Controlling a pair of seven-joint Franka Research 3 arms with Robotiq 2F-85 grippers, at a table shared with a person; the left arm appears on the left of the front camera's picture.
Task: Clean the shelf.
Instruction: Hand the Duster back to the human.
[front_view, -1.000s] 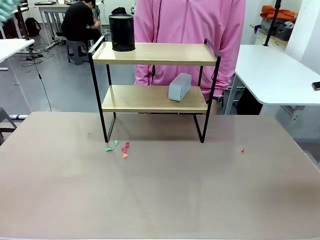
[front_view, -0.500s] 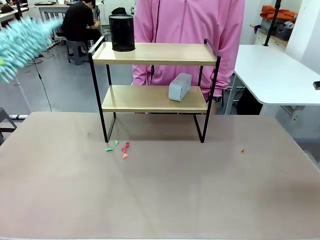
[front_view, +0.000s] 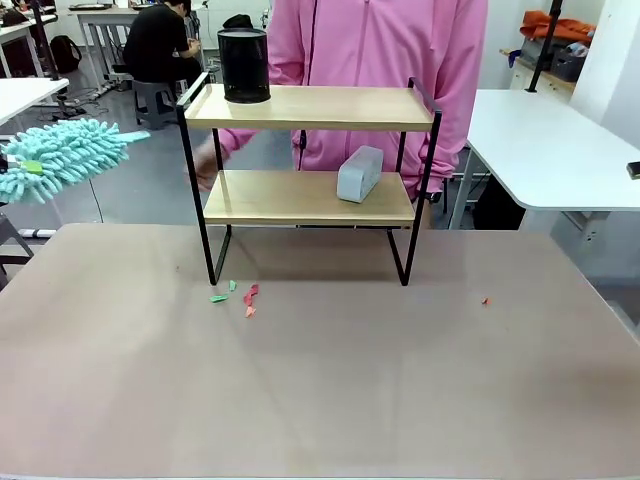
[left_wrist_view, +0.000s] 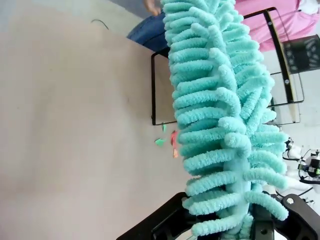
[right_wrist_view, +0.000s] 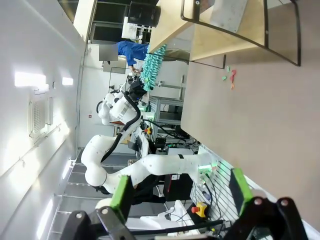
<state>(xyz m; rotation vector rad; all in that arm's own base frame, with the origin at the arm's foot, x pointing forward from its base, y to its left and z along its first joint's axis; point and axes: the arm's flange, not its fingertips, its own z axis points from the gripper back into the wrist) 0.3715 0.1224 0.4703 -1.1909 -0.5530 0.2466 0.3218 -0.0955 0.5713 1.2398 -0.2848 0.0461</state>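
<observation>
Left gripper (left_wrist_view: 240, 227) clamped shut on teal duster (left_wrist_view: 225, 120), shelf (front_view: 310, 180) ahead of it beyond the duster's tip, right gripper (right_wrist_view: 177, 192) wide open, empty, shelf far ahead.

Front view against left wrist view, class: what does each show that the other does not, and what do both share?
Front only: the grey block on the lower board, a stray red scrap at the right. Left wrist only: the left gripper behind its fingertips, shut on the duster's base. Both: the teal duster, the shelf, the black cylinder, the paper scraps, the table.
</observation>
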